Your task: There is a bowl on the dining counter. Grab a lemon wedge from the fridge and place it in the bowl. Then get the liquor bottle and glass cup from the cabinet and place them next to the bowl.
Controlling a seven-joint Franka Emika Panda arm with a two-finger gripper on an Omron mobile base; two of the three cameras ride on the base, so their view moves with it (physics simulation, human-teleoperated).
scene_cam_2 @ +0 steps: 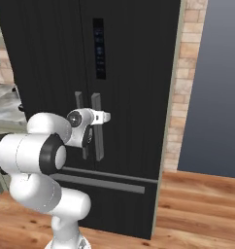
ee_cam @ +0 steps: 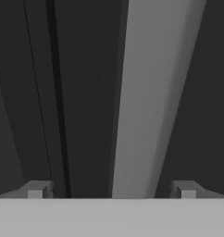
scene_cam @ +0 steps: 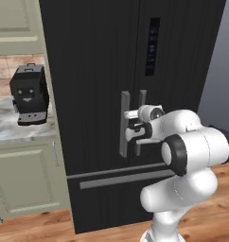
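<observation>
Black fridge (scene_cam: 102,56) doors fill the scene, and the fingers (ee_cam: 111,190) are right up against them, spread wide with nothing between the tips but a grey door handle (ee_cam: 151,102) running straight ahead, just off centre toward one tip. No contact that I can see; both tips stand clear of the bar on either side.

Over in the left base view, the white arm (scene_cam: 192,156) rises from the lower right, elbow folded and bulky, forearm reaching level toward the seam where the two doors meet. The gripper (scene_cam: 130,125) sits at the pair of vertical handles (scene_cam: 125,124), at about mid-height on them. In the right base view the same hand (scene_cam_2: 97,118) pokes at the nearer handle (scene_cam_2: 96,127) from the left.

Above the fingers, a narrow dark display panel (scene_cam: 152,46) is set into the door; its small marks are too blurred to read. Below them, a long horizontal drawer handle (scene_cam: 121,178) crosses the lower front.

Off to one side of the fingers, a black coffee machine (scene_cam: 29,93) stands on a marbled countertop (scene_cam: 12,125) above pale green cabinets (scene_cam: 26,177). To the other side, a brick pillar (scene_cam_2: 185,73), then open wooden floor (scene_cam_2: 202,204) and a plain grey wall (scene_cam_2: 216,87). The fridge doors are shut, so the lemon wedge cannot be seen.
</observation>
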